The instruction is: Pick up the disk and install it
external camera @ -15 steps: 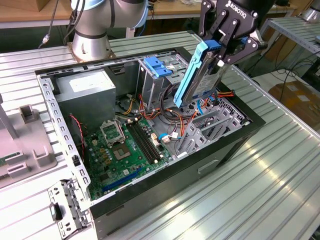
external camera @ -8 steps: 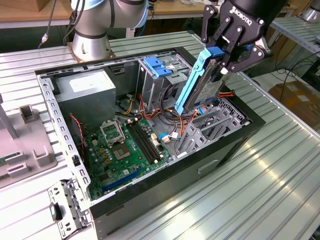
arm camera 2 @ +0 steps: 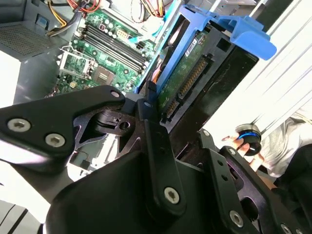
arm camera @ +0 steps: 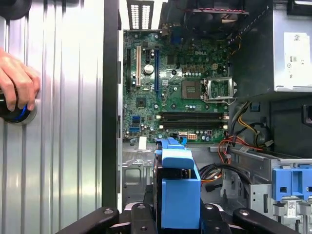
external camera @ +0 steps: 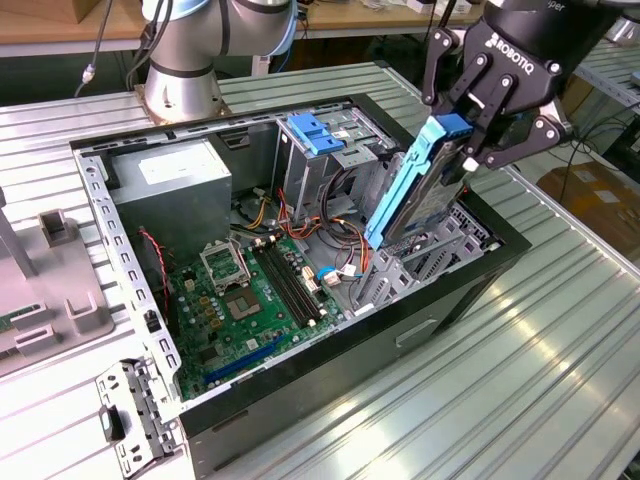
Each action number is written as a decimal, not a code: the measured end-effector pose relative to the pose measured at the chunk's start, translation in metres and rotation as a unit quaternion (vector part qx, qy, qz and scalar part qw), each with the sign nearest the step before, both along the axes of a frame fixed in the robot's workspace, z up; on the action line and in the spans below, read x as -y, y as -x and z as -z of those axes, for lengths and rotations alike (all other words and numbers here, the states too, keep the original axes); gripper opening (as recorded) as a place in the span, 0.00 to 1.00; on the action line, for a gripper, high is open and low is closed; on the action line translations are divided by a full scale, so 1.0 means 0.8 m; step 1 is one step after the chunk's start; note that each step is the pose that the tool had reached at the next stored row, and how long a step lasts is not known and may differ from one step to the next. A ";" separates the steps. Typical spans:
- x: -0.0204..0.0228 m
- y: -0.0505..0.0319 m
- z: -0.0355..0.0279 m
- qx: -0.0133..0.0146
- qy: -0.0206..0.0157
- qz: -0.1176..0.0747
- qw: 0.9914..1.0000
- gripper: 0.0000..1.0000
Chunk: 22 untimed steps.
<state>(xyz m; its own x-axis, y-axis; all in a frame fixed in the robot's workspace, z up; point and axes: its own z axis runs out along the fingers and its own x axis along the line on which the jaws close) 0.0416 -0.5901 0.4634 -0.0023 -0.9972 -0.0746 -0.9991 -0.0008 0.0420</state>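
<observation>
Ribbed metal workbench [external camera: 560, 340], open computer case [external camera: 330, 385] lying on it. Gripper [external camera: 460, 140] clamped on disk [external camera: 410, 180], held tilted over case's edge at exterior view's right. Disk likely stiff, dense, shock-sensitive. Best held by blue side rails [external camera: 385, 222], clear of exposed circuit board [arm camera 2: 189, 70].

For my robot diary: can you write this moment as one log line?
gripper: shut on disk | disk: tilted over open case | install: not yet seated

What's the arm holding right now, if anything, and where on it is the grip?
The gripper holds the disk by its upper end, jaws closed across it near the blue rail's tab, with the disk tilted over the open computer case.
</observation>
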 end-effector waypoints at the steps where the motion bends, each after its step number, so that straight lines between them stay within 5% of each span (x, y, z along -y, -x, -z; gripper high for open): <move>1: 0.0016 0.000 0.0003 0.000 0.000 0.000 1.000 0.36; 13: 0.0075 -0.019 0.0042 -0.001 0.001 0.001 1.000 0.36; 22: 0.0080 -0.037 0.0153 -0.001 0.002 0.003 1.000 0.36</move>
<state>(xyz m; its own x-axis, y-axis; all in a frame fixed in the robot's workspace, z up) 0.0710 -0.5965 0.4512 -0.0082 -0.9974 -0.0710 -0.9990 0.0051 0.0435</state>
